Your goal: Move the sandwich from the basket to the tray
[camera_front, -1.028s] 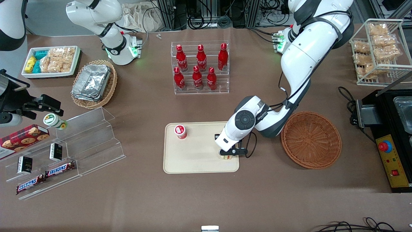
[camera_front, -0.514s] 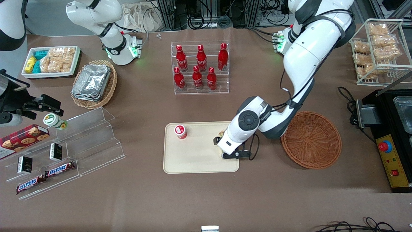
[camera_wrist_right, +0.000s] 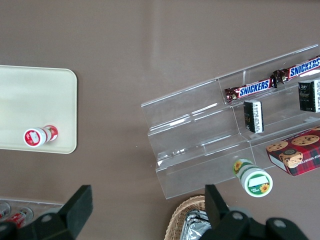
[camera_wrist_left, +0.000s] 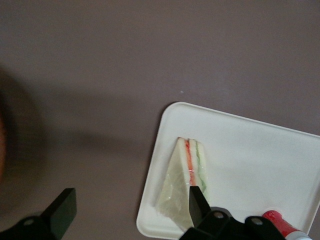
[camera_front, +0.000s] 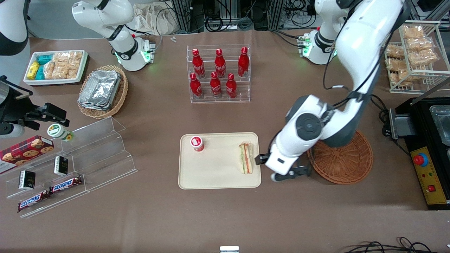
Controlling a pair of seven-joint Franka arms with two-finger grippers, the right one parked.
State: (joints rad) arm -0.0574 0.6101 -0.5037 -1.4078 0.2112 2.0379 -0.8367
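Sandwich [camera_front: 245, 158] is lying flat on the tray [camera_front: 214, 175], close to the tray edge nearest the basket [camera_front: 346, 162], with its colored filling stripes showing. It is sitting alone, and nothing is touching it. A small red bottle with a white cap [camera_front: 197, 143] is standing at the tray's corner toward the parked arm. The gripper [camera_front: 285, 173] is hanging over the bare table between the tray and the basket, its fingers [camera_wrist_left: 196, 202] spread wide apart and holding nothing.
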